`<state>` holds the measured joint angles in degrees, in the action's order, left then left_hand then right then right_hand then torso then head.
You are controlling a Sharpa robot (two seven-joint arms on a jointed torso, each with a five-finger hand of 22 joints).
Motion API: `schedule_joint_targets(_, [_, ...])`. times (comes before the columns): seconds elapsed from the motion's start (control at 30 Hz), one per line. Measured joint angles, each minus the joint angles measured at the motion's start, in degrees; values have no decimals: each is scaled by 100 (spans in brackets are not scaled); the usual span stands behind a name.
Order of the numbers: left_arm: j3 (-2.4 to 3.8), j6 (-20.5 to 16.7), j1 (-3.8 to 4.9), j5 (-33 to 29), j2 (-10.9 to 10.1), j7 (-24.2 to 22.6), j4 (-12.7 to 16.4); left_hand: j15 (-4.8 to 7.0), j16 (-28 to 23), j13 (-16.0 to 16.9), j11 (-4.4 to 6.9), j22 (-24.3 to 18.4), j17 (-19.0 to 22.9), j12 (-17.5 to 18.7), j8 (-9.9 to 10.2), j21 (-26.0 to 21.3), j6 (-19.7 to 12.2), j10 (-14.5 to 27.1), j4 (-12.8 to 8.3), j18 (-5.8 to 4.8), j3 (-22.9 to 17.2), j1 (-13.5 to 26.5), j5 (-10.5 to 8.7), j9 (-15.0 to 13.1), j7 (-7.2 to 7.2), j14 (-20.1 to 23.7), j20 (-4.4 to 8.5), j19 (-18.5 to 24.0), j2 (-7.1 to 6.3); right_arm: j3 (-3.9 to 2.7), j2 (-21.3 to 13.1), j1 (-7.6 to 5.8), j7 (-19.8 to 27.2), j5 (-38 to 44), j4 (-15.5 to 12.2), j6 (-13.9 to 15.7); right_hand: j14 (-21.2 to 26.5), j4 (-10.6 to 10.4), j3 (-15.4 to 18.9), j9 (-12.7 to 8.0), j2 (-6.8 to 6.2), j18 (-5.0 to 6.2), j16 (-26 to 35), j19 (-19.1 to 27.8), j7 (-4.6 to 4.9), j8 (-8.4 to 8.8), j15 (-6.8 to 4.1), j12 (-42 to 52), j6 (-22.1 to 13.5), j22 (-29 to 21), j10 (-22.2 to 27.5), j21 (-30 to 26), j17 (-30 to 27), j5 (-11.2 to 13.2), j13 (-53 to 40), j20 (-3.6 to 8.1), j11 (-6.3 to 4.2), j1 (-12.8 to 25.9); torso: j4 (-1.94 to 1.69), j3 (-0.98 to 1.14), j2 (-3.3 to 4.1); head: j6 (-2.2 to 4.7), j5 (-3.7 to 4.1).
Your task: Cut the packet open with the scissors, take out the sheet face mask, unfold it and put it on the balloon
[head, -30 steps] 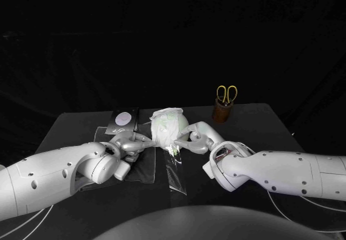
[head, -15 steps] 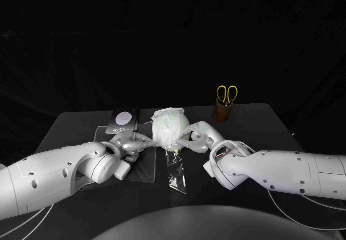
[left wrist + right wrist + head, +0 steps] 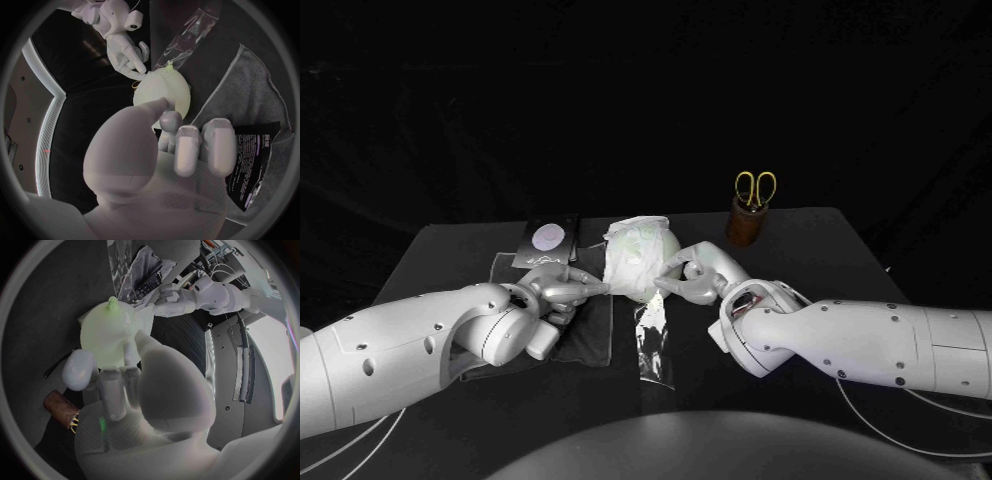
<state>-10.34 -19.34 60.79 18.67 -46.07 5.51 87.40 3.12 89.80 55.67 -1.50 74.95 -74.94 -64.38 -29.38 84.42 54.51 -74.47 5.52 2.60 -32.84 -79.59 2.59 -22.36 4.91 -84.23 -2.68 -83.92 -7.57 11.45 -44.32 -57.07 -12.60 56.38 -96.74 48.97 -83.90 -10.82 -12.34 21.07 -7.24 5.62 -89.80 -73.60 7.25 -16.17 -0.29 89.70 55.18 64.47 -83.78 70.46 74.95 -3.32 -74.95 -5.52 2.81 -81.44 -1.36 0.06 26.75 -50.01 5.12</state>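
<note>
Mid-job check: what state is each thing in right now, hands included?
balloon: inflated, between both hands.
sheet mask: unfolded, draped over the balloon.
left hand: fingertips pinching the sheet mask's edge.
right hand: fingertips against the balloon; grip unclear.
scissors: standing handles-up in the holder.
packet: lying flat on the cloth.
clear film: lying on the table.

**Head count on the counter**

One balloon, with one sheet mask over it. Near the balloon lie one black packet, one grey cloth and one clear film strip. Behind the balloon stands one pair of scissors in one brown holder. Two hands flank the balloon: one left robot hand and one right robot hand.
</note>
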Motion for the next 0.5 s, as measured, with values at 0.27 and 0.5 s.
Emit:
schedule_joint_targets(0.27, [0,-1,1,5,-42,60,-45,0,0,-3,1,-1,0,3,-14,0,-1,0,-158,0,-158,36,3,0,0,-1,0,0,-36,-1,23,-2,-38,50,49,-25,-1,16,-16,-8,0,0,0,1,-9,-1,-1,4,9,5,4,-1,0,0,2,-1,-4,0,0,2,-2,0,-1])
schedule_joint_targets(0.5, [-2,-4,1,7,-49,116,-102,-1,-1,-47,8,-2,0,33,-14,0,-3,-8,-214,0,-214,37,3,-1,0,-1,0,0,-37,-2,31,-2,-60,73,71,-37,-15,16,-16,-8,0,-1,4,3,-9,2,-15,11,9,8,5,-2,0,0,5,-2,-5,0,1,1,-2,0,-9])
